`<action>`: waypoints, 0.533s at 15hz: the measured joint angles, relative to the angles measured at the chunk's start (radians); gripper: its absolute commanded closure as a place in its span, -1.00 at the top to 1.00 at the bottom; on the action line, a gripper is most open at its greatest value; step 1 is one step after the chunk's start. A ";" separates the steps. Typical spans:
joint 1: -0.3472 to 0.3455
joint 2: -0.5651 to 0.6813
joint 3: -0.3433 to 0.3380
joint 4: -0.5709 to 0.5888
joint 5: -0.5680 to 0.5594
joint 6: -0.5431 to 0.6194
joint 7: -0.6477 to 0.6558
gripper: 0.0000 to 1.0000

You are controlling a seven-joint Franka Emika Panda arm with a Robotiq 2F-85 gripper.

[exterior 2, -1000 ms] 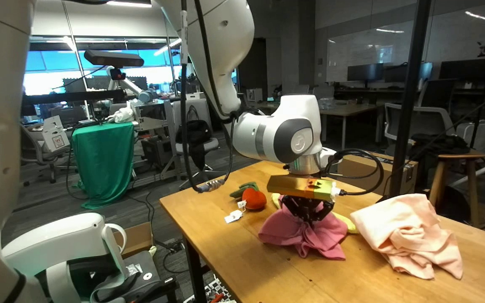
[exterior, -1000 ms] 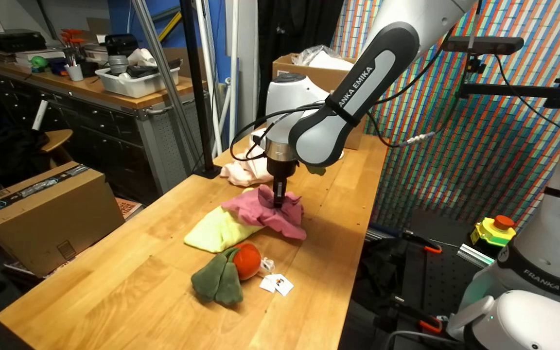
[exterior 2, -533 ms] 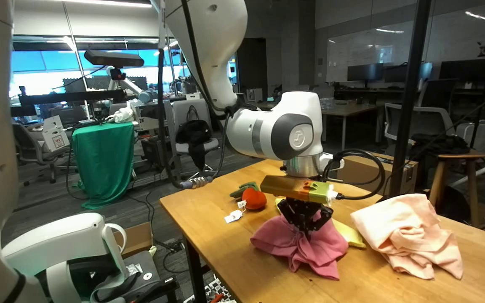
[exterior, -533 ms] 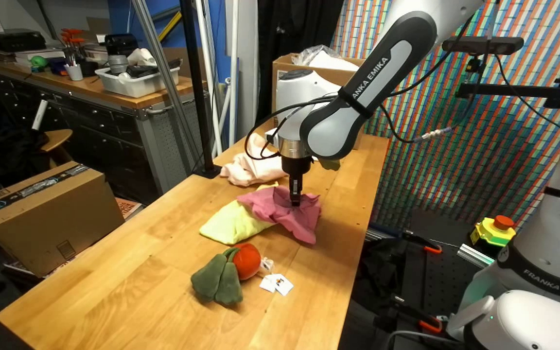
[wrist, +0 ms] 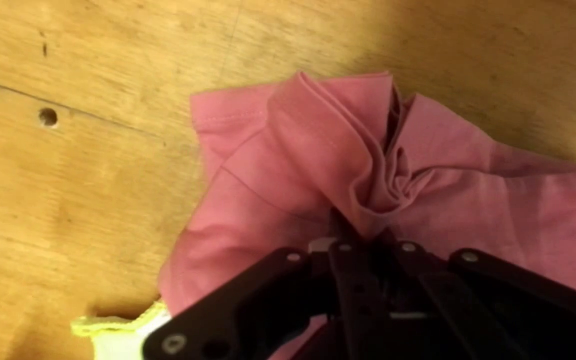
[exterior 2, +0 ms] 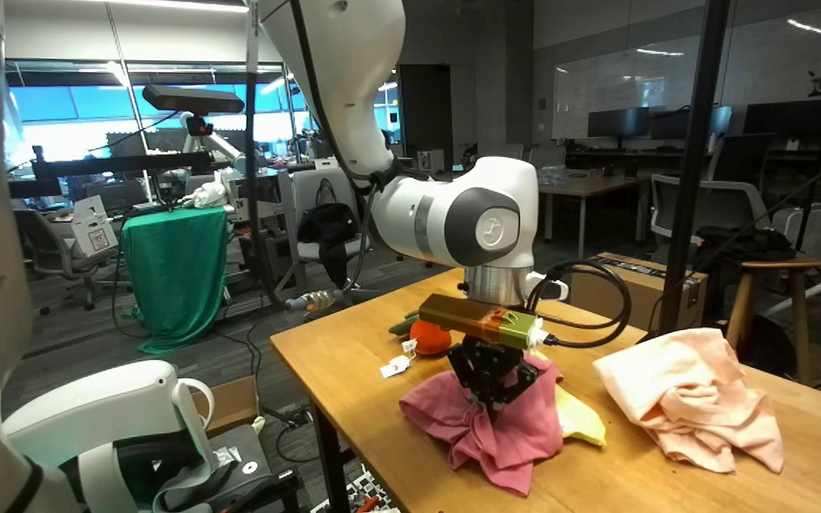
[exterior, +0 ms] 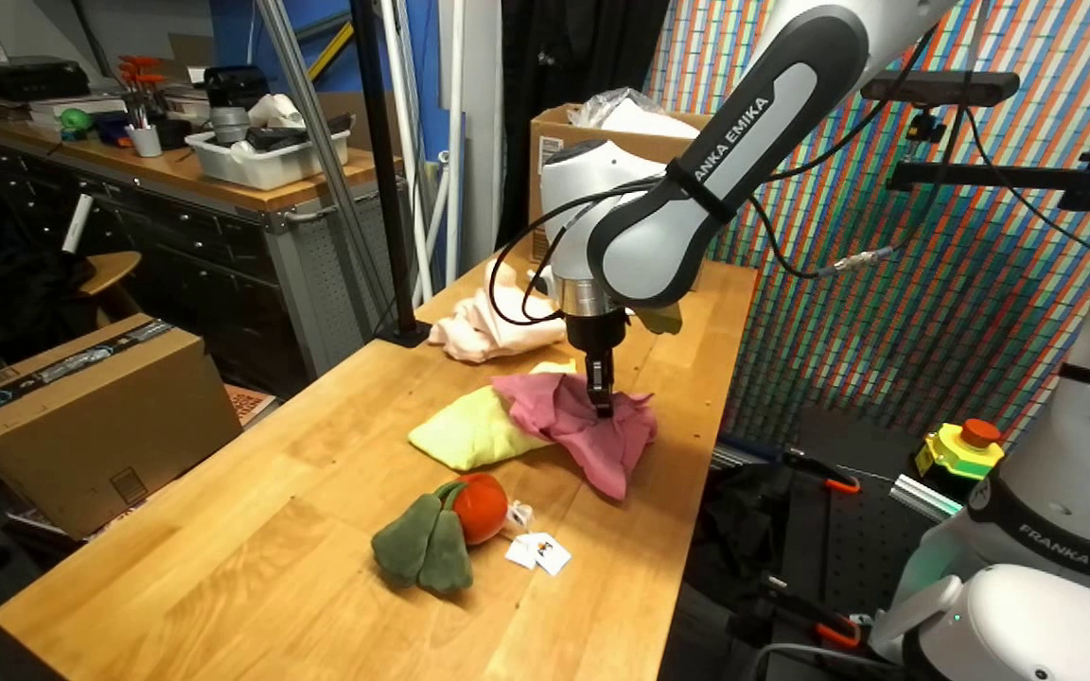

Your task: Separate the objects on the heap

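Observation:
My gripper [exterior: 601,410] points down, its jaws pinched together on a gathered fold of the pink-red cloth [exterior: 592,448]. In the wrist view the pink-red cloth [wrist: 263,185] bunches at the fingertips and spreads out on the table. Part of the pale yellow cloth [exterior: 469,433] lies under its edge, and a yellow corner [wrist: 123,337] shows in the wrist view. Apart from these rests the cream-pink cloth [exterior 2: 688,399], crumpled. Nearer the table's end sits a dark green soft object [exterior: 424,550] against a red round one [exterior: 481,509], with white tags [exterior: 539,551] beside them.
A tall cardboard box [exterior: 673,140] stands at the table's back, behind the arm. The black post [exterior: 384,189] rises at the table's far-side edge. A loop of cable [exterior 2: 624,292] hangs off the wrist. Another carton [exterior: 110,426] sits beside the table.
My gripper has drawn the pink-red cloth across the table, towards the robot's base side. The yellow cloth has slid along with it. The cream-pink cloth, green object and red one have stayed put.

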 measured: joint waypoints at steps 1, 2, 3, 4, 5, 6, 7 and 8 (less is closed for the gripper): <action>0.000 0.000 0.001 0.000 0.000 -0.005 0.001 -0.17; 0.000 0.000 0.002 0.000 0.000 -0.010 0.002 0.00; 0.000 0.000 0.002 0.001 0.000 -0.013 0.003 0.13; 0.001 0.000 0.002 0.003 0.000 -0.015 0.006 0.28; 0.001 0.000 0.003 0.006 0.000 -0.016 0.011 0.44; 0.002 0.000 0.003 0.010 0.000 -0.017 0.019 0.58; 0.003 -0.002 0.003 0.015 -0.001 -0.017 0.027 0.75; 0.005 -0.006 0.003 0.021 -0.002 -0.017 0.038 0.88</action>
